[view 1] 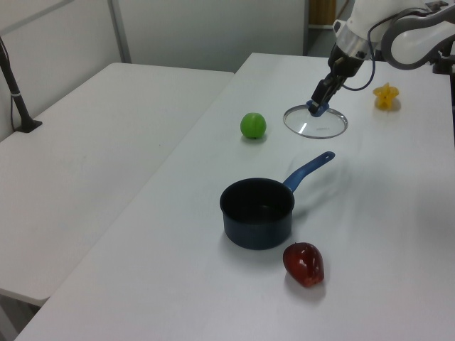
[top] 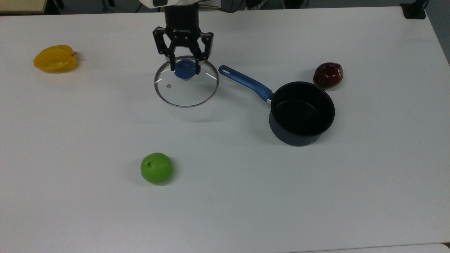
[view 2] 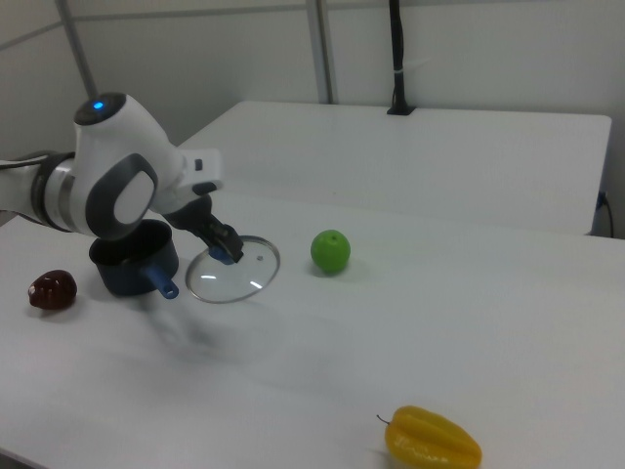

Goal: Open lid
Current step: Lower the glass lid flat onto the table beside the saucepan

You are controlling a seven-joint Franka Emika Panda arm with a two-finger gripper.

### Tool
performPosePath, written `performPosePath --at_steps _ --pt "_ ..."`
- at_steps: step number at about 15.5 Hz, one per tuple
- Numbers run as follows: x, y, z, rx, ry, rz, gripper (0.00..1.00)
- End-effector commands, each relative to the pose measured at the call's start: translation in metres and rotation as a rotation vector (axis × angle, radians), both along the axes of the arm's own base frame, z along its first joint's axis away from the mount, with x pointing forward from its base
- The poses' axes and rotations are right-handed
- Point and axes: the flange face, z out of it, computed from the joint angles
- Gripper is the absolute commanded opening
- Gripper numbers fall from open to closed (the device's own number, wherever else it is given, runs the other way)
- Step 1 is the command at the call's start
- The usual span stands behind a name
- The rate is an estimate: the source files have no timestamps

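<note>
In the top view, nearest on the white tabletop (top: 225, 196) lies a green apple (top: 156, 168). Farther back, toward the top view's right, stands the dark saucepan (top: 301, 112), open, its blue handle (top: 245, 83) reaching toward the top view's left; a dark red fruit (top: 328, 75) sits just behind it. Farther still, just beside the tip of the saucepan's handle in the top view, the clear glass lid (top: 186, 81) hangs tilted above the tabletop, casting a shadow below. The gripper (top: 185, 68) has its black fingers (top: 173, 65) closed on the lid's blue knob (top: 185, 69). A small white marking on the gripper body is too small to read. A yellow starfruit (top: 55, 58) lies at the far left of the top view.
</note>
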Motion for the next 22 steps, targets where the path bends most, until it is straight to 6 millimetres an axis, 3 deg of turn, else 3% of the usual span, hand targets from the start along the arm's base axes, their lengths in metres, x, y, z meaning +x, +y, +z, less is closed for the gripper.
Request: performPosePath --at_steps 1,7,11,17,21,22 --pt "-0.005 -0.026 -0.019 0.001 -0.015 -0.006 0.53" --pt "0.013 -0.035 -0.083 -0.001 0.011 -0.021 0.53" --pt "0.033 -0.021 -0.101 0.012 0.01 -0.014 0.53" --pt "0.042 -0.018 -0.115 0.013 0.027 -0.012 0.55" --pt "0.05 -0.017 -0.125 0.012 0.038 -0.011 0.75" --pt "0.05 -0.017 -0.121 0.015 0.03 -0.016 0.92"
